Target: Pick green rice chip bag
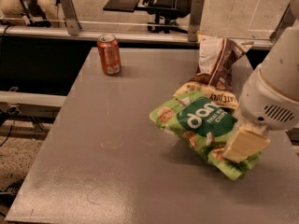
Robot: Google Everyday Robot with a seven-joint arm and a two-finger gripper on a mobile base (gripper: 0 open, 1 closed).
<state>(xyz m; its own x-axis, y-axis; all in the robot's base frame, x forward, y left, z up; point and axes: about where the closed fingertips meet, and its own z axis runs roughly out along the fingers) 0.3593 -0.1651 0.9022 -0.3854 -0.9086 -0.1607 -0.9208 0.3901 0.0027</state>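
The green rice chip bag (195, 120) is lime green with a dark green circle and a white "dang" logo. It hangs tilted just above the grey table (107, 143), right of centre, and casts a shadow underneath. My gripper (239, 149) is at the bag's lower right end. Its cream finger (245, 143) is clamped on that end, and the other finger is hidden behind the bag. The white arm housing (273, 97) fills the right edge of the view.
A brown-and-cream snack bag (217, 64) lies just behind the green bag, and their edges overlap in view. An orange soda can (109, 54) stands at the table's far left. A metal rail (140, 29) runs behind the table, with an office chair beyond it.
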